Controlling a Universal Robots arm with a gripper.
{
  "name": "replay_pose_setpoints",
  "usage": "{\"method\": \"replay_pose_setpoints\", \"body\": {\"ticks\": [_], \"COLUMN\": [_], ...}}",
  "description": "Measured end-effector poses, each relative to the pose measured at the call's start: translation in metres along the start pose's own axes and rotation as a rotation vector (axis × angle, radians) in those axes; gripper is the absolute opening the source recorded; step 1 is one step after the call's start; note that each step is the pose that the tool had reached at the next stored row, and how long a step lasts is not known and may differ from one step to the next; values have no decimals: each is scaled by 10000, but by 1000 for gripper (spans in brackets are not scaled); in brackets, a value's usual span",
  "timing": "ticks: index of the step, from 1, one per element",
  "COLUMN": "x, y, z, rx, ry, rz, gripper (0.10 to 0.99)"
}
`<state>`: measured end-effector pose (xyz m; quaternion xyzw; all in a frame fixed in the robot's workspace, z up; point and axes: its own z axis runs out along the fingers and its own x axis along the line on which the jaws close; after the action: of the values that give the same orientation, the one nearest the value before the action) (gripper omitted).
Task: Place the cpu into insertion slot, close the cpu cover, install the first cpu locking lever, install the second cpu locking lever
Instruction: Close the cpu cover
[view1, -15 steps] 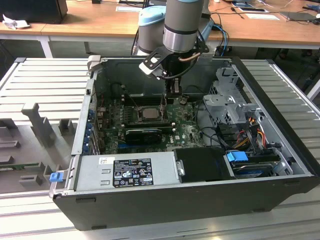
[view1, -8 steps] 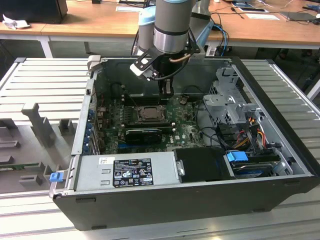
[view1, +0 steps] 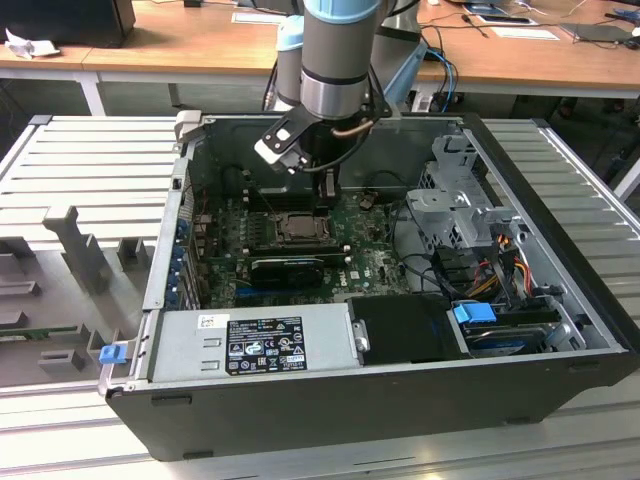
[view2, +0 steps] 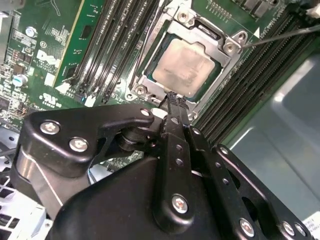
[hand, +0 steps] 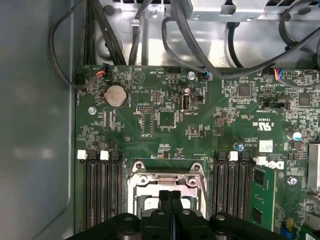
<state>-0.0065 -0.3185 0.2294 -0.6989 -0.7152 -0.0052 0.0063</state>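
Pincer (view2: 173, 97) clenched, empty, tips at cover edge; cpu seated in slot.
Cpu (view2: 186, 67) lies flat in slot (view2: 134, 89) under lowered cover (view2: 152, 60), just beyond pincer tips; whether tips touch the cover is unclear. Chip likely light, stiff and fragile, best held by its edges. Cover thin stiff metal, push on frame. Thin lever (view2: 280, 34) juts from far corner, looks unlatched.
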Motion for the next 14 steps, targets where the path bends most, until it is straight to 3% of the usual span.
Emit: {"method": "replay_pose_setpoints", "body": {"ticks": [3, 9, 14], "x": [0, 4, 5], "y": [-25, -191, -247], "z": [24, 43, 47], "rx": [-39, -47, -46], "ry": [-1, 13, 12], "rz": [-125, -167, -168], "gripper": [106, 106, 106]}}
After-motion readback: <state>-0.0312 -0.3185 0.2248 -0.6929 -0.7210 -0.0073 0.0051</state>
